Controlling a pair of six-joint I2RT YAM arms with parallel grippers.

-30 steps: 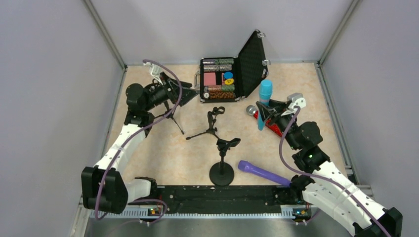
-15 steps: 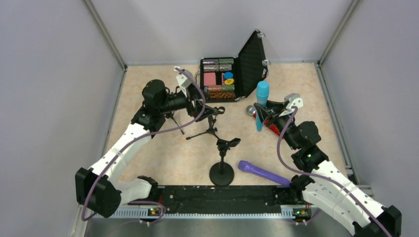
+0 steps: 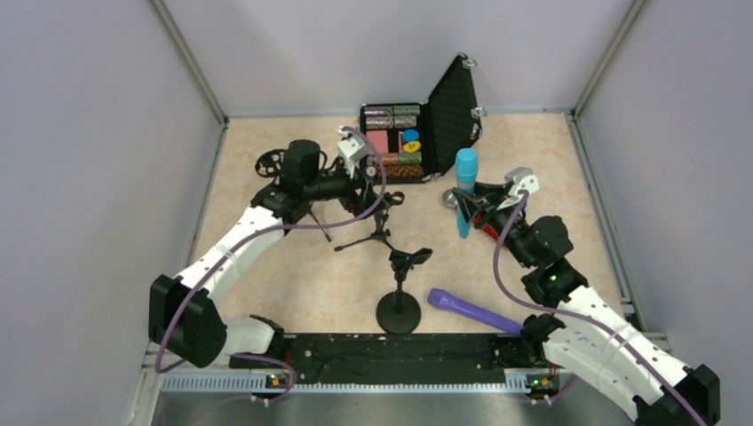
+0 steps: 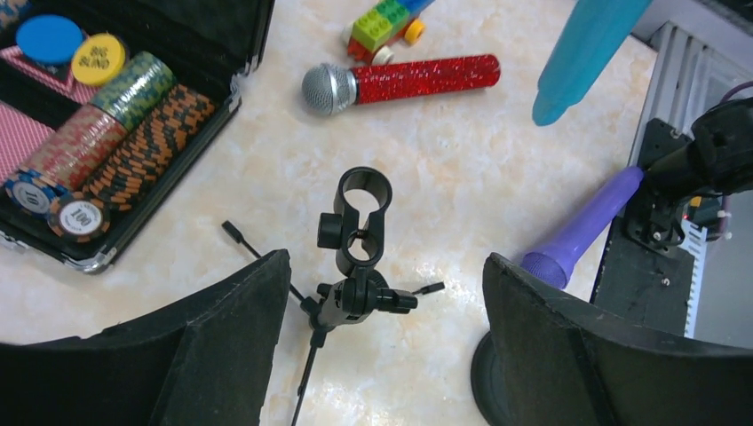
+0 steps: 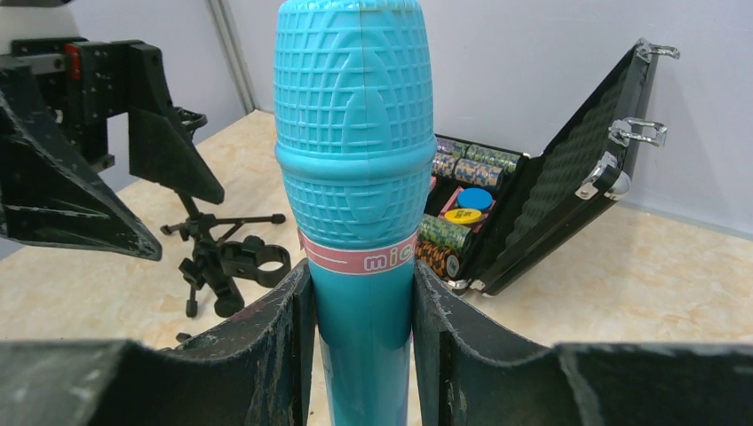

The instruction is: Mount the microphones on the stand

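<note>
Right wrist view: my right gripper (image 5: 360, 297) is clamped on the light blue microphone (image 5: 351, 133), upright, head up. My left gripper (image 4: 386, 262) is spread wide, empty, hovering over the tripod stand (image 4: 355, 257) and its clip. The red microphone (image 4: 400, 82) lies flat beyond it, beside the toy-brick car (image 4: 382, 22). The purple microphone (image 4: 582, 226) lies beside the round-base stand (image 3: 400, 302).

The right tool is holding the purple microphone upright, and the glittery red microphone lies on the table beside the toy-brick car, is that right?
Not quite: the right tool holds the light blue plastic microphone upright, as the right wrist view shows. The glittery red microphone with the silver mesh head does lie on the table beside the multicoloured toy-brick car.
</note>
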